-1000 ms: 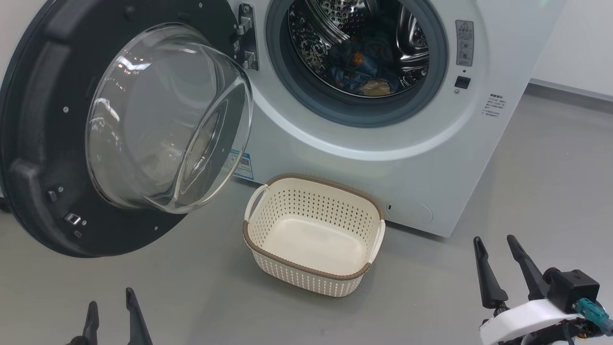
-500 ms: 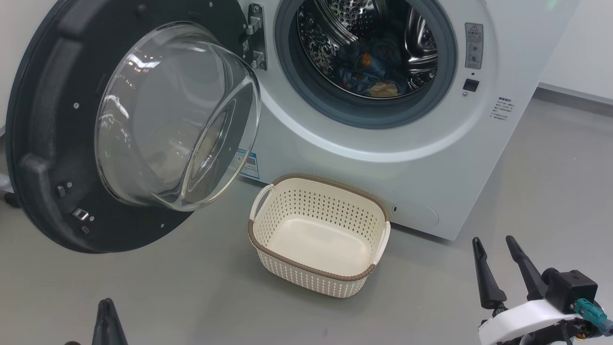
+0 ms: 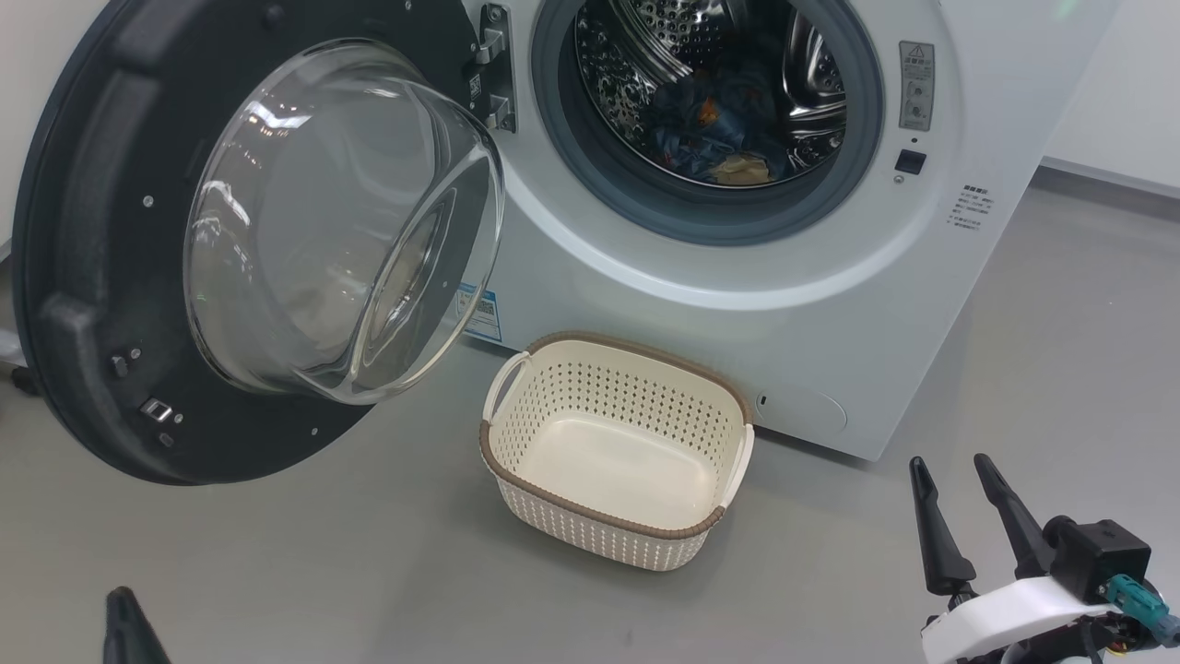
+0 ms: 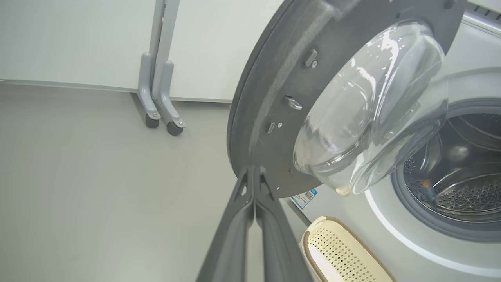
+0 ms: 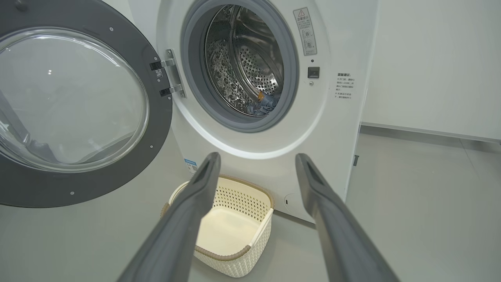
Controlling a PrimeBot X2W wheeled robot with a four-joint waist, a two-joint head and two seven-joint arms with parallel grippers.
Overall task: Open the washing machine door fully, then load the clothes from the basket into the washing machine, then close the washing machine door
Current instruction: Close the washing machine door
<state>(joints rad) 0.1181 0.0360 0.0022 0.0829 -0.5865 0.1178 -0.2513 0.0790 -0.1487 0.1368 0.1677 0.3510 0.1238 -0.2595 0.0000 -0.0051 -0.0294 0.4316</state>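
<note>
While left pincer sits closed, door ahead, apart

Test lab: washing machine, wheeled partition, grey floor.

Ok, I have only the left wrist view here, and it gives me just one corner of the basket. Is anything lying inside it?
Observer: No. In the head view the basket is empty, and its whole cream bottom is bare.
Operator: Thank you. And the right gripper, is it free to work?
Observer: Yes. The right gripper is open with nothing between its fingers, and it stands apart from the basket, to its right.
</note>
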